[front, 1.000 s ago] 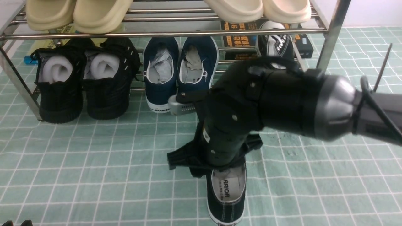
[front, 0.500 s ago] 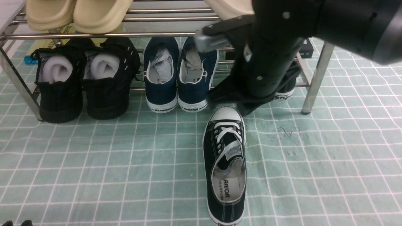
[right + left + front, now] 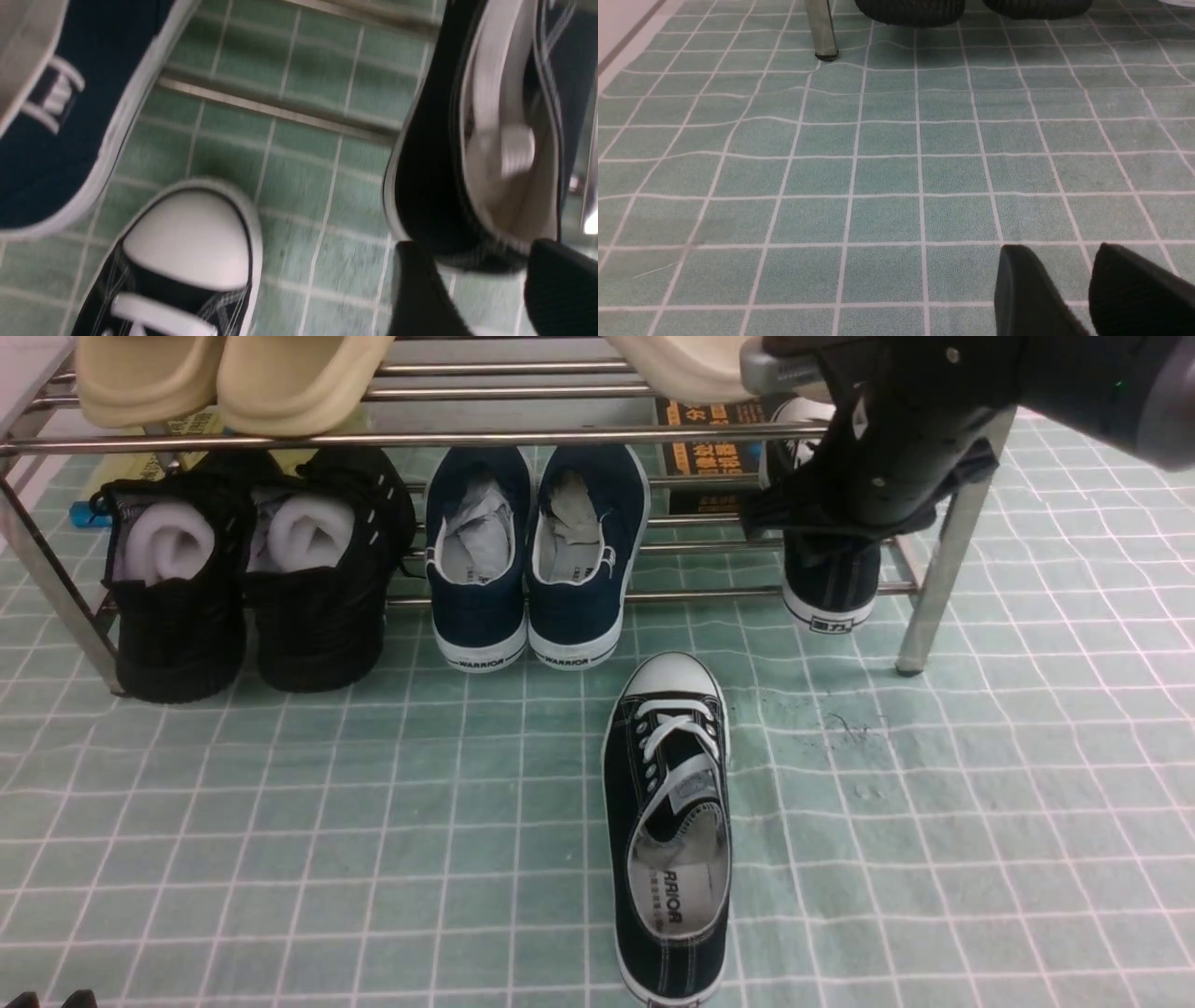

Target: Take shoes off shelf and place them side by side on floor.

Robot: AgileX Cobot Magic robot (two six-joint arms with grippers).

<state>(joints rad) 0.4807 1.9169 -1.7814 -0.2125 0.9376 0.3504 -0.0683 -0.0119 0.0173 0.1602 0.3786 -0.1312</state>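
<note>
WARRIOR on navy shoe heels [image 3: 563,658]

Shelf sneaker [image 3: 831,593] mostly behind right arm [image 3: 896,457] — floor sneaker [image 3: 667,821] heel clipped at edge.

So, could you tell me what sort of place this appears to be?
Probably a staged home shoe corner: a chrome shoe rack holding navy sneakers and cream slippers, over a green gridded sheet where one black sneaker lies.
</note>
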